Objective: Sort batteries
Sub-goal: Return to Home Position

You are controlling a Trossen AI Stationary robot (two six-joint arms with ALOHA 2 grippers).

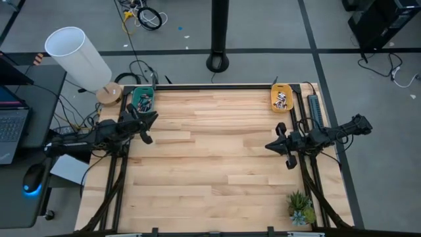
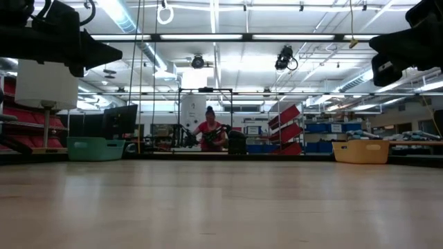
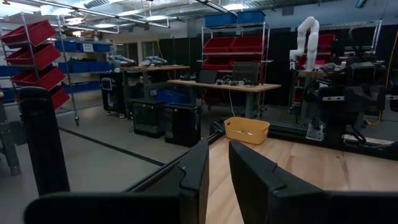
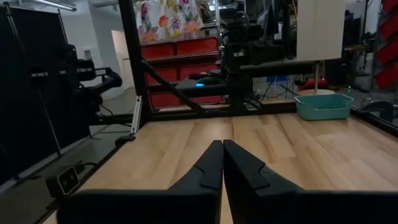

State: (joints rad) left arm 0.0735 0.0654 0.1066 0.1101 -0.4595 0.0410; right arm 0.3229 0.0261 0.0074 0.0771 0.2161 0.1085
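The batteries lie in two small trays at the table's far edge. Some rest in the teal tray (image 1: 143, 101) at the far left corner, and some in the orange tray (image 1: 282, 99) at the far right. My left gripper (image 1: 151, 124) hangs drawn back at the table's left edge, pointing level toward the right. Its fingers (image 3: 217, 163) stand slightly apart with nothing between them. My right gripper (image 1: 271, 145) hangs at the right edge, pointing level toward the left. It is shut (image 4: 222, 163) and holds nothing. Both grippers are well clear of the trays.
A small potted plant (image 1: 300, 208) stands at the table's near right corner. A power strip (image 1: 314, 108) lies along the right edge. A white lamp (image 1: 76, 56) stands off the far left corner. Bare wood (image 1: 210, 151) spans the middle. A person (image 2: 210, 135) sits far behind the table.
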